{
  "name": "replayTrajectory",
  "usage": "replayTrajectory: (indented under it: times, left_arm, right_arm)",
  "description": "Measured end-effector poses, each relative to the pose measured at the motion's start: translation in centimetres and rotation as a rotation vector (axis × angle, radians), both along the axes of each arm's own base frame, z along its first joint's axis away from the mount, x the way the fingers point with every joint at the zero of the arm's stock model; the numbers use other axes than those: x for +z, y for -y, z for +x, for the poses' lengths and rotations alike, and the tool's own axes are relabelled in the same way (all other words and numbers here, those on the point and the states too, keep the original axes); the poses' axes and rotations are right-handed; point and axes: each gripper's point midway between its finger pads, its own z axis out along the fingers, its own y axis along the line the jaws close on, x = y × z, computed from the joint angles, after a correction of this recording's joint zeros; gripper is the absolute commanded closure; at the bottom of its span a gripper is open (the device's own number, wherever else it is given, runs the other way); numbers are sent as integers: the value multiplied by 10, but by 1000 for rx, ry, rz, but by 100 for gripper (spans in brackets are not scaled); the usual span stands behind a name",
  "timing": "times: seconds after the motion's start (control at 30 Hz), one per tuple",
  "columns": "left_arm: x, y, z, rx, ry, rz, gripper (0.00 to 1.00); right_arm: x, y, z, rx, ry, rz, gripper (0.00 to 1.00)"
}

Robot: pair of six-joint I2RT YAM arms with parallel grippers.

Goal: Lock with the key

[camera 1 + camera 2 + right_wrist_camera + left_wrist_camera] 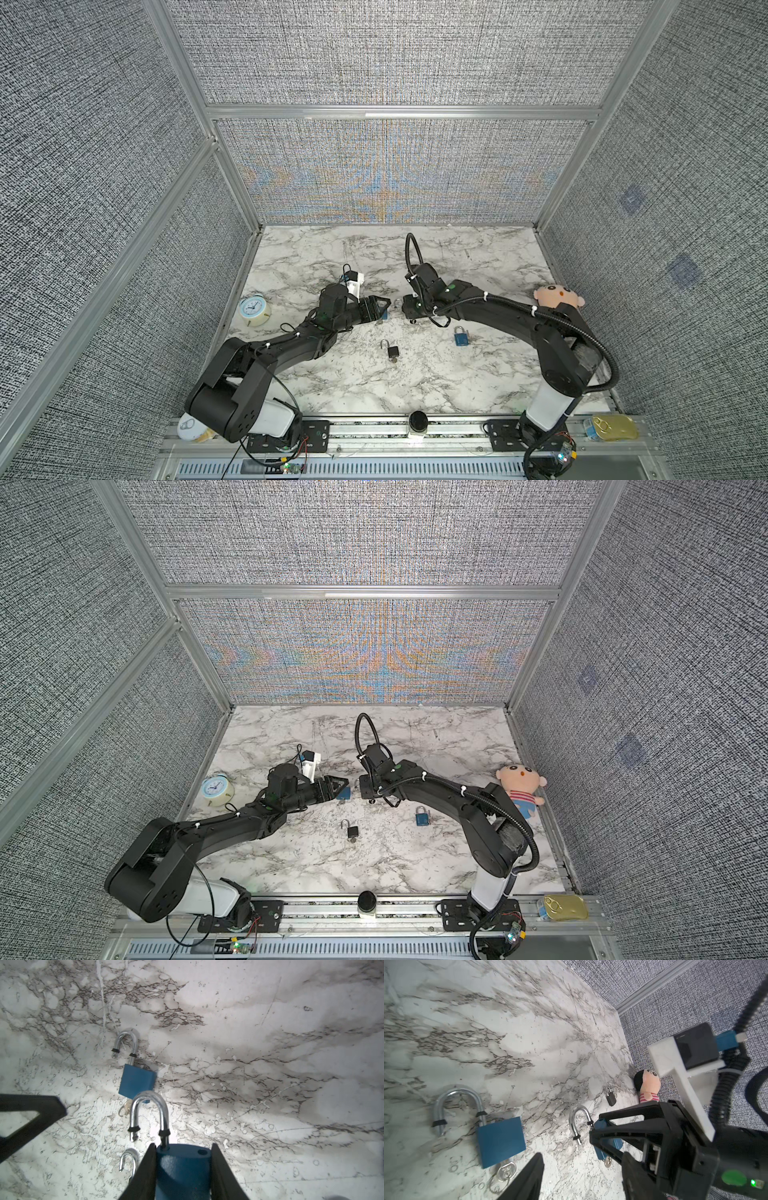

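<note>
The right end effector (184, 1146) pinches a blue padlock (182, 1169) by its narrow side edges, clear of the marble desk (270, 1043). Its shackle (148, 1103) is open and swung round, so the free leg hangs on the opposite side from its hole in the body. In the left wrist view a key (607, 1162) shows under this padlock's body, apparently seated in the keyway. The left end effector (379, 308) is spread and holds nothing, with its tips just beside the held padlock.

A second blue padlock (500, 1142), also open and with its own key ring (505, 1169), lies on the desk just beside and below the held padlock. A black padlock (392, 351) lies near the held padlock, on the robot's side.

Several things could go wrong from here:
- **Wrong lock:** the left end effector could close on the loose twin, because that one lies so close under it.
- **Jammed shackle:** pressing the shackle before swinging it back would drive the free leg against the body's top.
- **Slipping grip:** that push could twist the held padlock between the smooth jaws.
- **Lost key:** a careless brush underneath might knock the key out.
- **Collision:** the two end effectors are close enough to hit each other.
</note>
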Motion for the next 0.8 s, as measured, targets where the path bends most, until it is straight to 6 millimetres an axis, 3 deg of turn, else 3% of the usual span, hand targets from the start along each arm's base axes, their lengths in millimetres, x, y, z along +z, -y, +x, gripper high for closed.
replayTrajectory:
  times: [0.37,0.8]
  left_arm:
    - [-8,13,-1,-48,-23,-38,46]
    - [-14,19,1,-60,-30,-57,64]
  right_arm:
    - [8,-10,-8,32,-11,42,70]
    - [16,-18,-10,50,-11,70,70]
